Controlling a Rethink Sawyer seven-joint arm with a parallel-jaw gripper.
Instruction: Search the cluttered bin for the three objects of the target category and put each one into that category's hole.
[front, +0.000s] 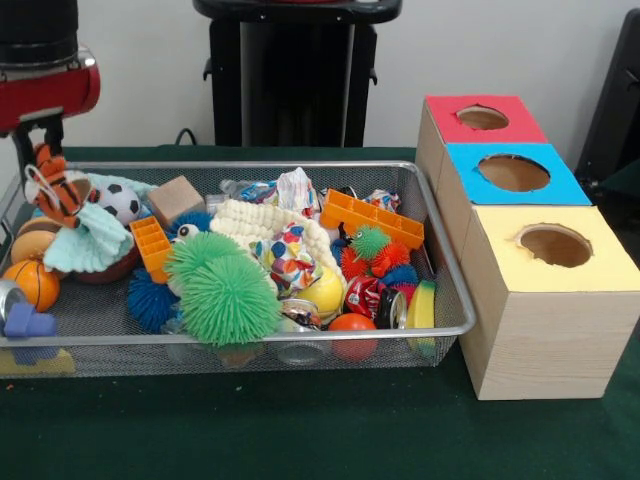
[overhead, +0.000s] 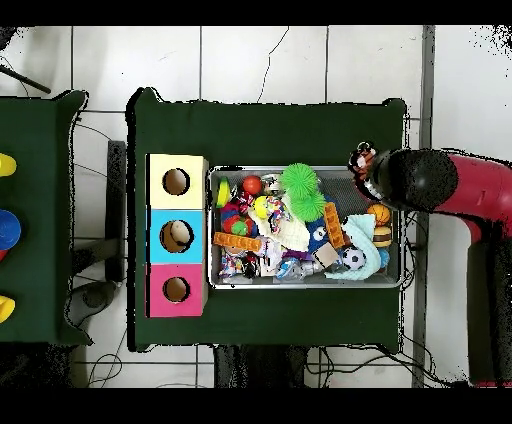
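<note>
Gripper lifts a tiger toy over the bin

The gripper (front: 45, 165) pinches a striped tiger plush (front: 58, 190) at the wire bin's (front: 455, 300) nine o'clock end; the three-holed box (front: 540, 300) stands at three o'clock on the bench (front: 300, 430).

This looks like a robotics lab, probably a test room rather than a home. A table draped in dark green cloth (overhead: 270, 125) stands on a pale tiled floor (overhead: 250, 60) with loose black cables (overhead: 100, 295) trailing beside it. A plain white wall (front: 480, 50) backs the black robot pedestal (front: 295, 75).
</note>
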